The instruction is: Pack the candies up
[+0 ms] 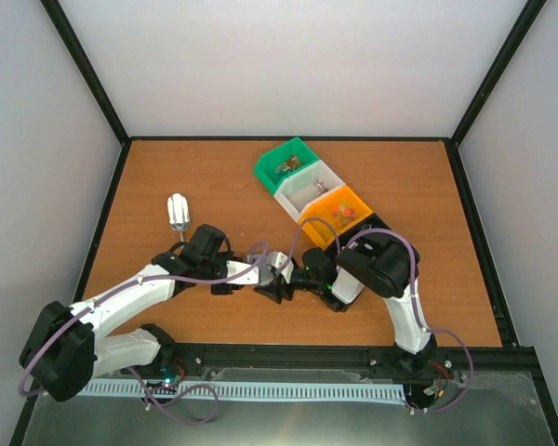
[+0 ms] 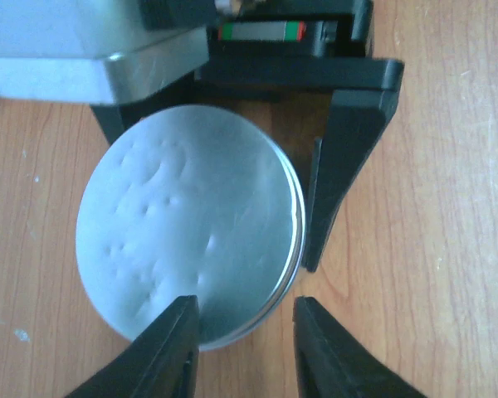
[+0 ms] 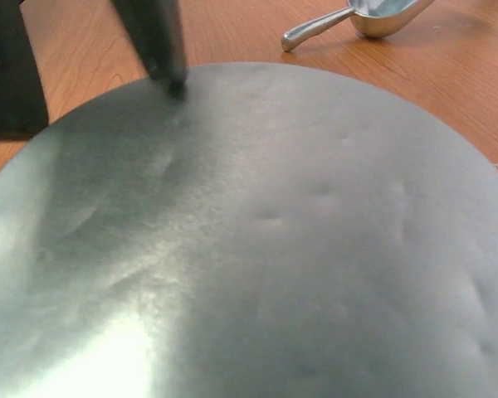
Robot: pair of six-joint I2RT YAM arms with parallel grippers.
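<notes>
Candies [image 1: 339, 212] lie in bins [image 1: 293, 201] toward the far right, well apart from the near-middle, where the right gripper [image 1: 280, 290] clamps a lid [image 2: 191, 224] and the left gripper [image 2: 245, 319] gapes narrowly at its rim.

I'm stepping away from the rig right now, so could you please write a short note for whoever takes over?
Left gripper: open, fingertips at the edge of the round metal lid, not clamping it.
Right gripper: fingers bracket the lid, seemingly shut on it.
Candies: a few in the green bin, white bin and orange bin.
Scoop: on the table, unheld.
Done: nothing visibly packed.
Left: all the packing.
</notes>
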